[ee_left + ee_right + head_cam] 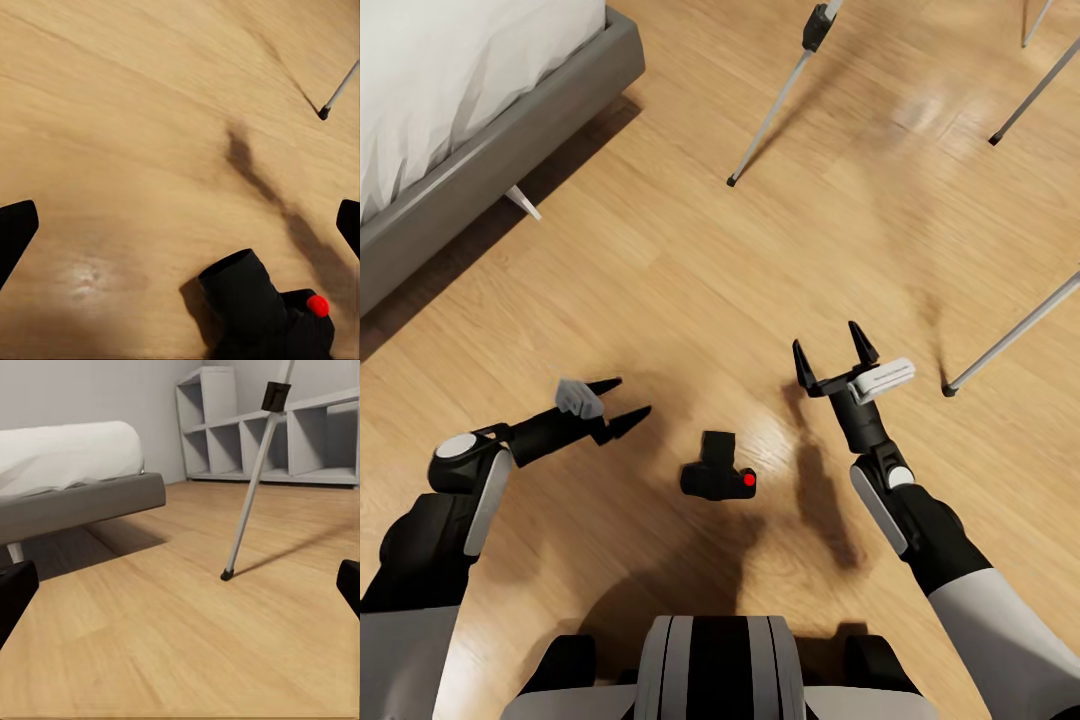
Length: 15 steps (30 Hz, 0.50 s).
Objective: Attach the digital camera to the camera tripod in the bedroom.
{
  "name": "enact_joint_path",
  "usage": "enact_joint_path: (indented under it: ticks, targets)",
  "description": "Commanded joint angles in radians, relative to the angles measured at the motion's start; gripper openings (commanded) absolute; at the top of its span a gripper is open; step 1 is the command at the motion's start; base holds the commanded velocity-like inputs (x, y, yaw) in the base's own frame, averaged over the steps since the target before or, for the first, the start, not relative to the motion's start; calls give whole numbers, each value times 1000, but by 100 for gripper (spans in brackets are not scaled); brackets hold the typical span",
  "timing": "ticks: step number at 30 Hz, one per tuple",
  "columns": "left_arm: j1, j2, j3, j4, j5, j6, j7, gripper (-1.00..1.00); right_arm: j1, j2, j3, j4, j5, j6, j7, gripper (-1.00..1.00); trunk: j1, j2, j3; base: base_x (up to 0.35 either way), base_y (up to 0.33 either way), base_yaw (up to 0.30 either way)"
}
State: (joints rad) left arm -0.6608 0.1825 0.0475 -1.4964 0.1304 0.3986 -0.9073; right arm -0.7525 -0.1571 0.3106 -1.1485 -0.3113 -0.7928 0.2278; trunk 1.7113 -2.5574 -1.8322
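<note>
Count, head view: 1 digital camera (718,478) on the floor. 2 end effectors: left end effector (622,403), right end effector (831,360). 1 camera tripod (775,103), 4 leg sections visible. 1 bed (480,150). Right wrist view: 1 shelf unit (262,431).

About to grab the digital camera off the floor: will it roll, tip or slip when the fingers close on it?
The digital camera looks rigid and blocky, so it probably won't roll. Its protruding lens makes the shape uneven, so a nudge from the left gripper may pivot or tip it. On the glossy wood floor it likely slides easily if pushed rather than pinched.
</note>
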Motion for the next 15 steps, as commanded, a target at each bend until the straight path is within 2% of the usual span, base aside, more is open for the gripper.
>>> enact_joint_path:
  ticks: [1, 8, 15]
  targets:
    - [0, 0, 0, 5, 7, 7, -5, 100, -1, 0, 3, 2, -11, -2, 5, 100, 0, 0, 0, 0, 0, 0]
    - [0, 2, 0, 7, 6, -1, -10, 100, -1, 0, 2, 6, -10, -2, 5, 100, 0, 0, 0, 0, 0, 0]
    - [1, -19, -13, -7, 5, 0, -2, 100, -1, -1, 2, 7, -10, -3, 5, 100, 0, 0, 0, 0, 0, 0]
